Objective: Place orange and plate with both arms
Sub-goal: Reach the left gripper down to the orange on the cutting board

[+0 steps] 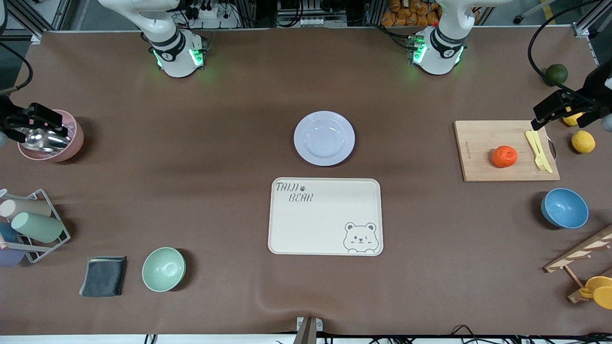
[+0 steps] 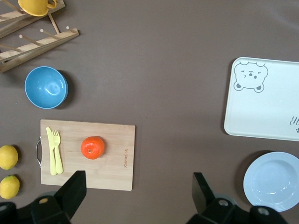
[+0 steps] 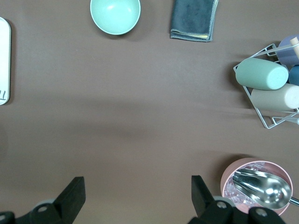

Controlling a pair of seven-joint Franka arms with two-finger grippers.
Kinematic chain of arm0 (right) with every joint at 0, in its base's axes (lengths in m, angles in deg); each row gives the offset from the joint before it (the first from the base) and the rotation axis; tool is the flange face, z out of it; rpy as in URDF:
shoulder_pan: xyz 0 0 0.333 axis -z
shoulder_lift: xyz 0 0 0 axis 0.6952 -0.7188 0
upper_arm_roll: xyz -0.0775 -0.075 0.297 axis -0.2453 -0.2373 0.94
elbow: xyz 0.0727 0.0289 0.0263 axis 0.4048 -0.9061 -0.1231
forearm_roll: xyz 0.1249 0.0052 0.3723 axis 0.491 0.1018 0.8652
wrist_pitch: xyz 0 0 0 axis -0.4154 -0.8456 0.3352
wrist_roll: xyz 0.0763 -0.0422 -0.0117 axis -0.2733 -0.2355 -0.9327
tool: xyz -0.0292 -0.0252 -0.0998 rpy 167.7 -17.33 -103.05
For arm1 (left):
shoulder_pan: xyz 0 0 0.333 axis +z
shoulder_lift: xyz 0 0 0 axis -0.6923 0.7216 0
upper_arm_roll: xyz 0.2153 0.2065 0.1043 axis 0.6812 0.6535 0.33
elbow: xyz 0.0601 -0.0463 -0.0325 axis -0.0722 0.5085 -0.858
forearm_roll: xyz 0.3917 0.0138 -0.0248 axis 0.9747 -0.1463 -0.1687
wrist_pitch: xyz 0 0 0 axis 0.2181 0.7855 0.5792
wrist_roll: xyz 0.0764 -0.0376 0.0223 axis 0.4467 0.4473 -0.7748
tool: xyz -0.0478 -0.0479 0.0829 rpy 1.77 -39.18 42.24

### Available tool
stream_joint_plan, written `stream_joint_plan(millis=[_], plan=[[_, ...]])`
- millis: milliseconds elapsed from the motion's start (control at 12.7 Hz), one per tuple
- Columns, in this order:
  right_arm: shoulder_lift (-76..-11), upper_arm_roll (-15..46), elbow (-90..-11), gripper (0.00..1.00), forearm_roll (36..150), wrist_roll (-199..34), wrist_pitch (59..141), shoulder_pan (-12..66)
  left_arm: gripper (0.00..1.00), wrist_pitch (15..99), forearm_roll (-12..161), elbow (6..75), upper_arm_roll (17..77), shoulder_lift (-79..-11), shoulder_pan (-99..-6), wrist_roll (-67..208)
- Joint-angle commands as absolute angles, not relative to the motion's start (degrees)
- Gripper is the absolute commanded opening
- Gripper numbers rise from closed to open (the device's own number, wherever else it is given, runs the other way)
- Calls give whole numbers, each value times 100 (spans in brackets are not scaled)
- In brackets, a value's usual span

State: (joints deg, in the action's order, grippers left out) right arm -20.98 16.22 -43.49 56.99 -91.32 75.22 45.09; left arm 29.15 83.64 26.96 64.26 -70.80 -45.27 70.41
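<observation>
The orange (image 1: 504, 156) lies on a wooden cutting board (image 1: 478, 143) toward the left arm's end of the table; it also shows in the left wrist view (image 2: 92, 147). The pale plate (image 1: 324, 138) sits empty at the table's middle, just farther from the front camera than the cream bear tray (image 1: 325, 216); the left wrist view shows the plate (image 2: 272, 182) too. My left gripper (image 1: 550, 109) hangs high near the board's inner end, open and empty (image 2: 138, 193). My right gripper (image 1: 36, 122) hangs high over bare table, on the middle side of a pink cup, open and empty (image 3: 137, 196).
A yellow fork and knife (image 1: 538, 150) lie on the board. Lemons (image 1: 583, 141), a dark green fruit (image 1: 557, 73), a blue bowl (image 1: 564, 208) and a wooden rack (image 1: 581, 253) stand near it. A pink cup with a scoop (image 1: 52, 136), a cup rack (image 1: 33, 224), a cloth (image 1: 103, 275) and a mint bowl (image 1: 163, 269) stand at the right arm's end.
</observation>
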Motion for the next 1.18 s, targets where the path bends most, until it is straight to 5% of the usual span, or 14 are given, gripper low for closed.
stream_joint_plan(millis=[0,315,1104], plan=[[-2092,1666,-4328,100,5590,-9063,7482,4519,100,2820,8314,2724,6448,-7161,-4531,6966],[-2119,1666,-4346,100,5599,-9072,7473,4501,100,2820,8885,2933,6457,-6776,-4348,6782],[-2242,1666,-4390,100,5590,-9098,7289,4510,100,6068,8903,6702,6439,-7249,-3240,6702]])
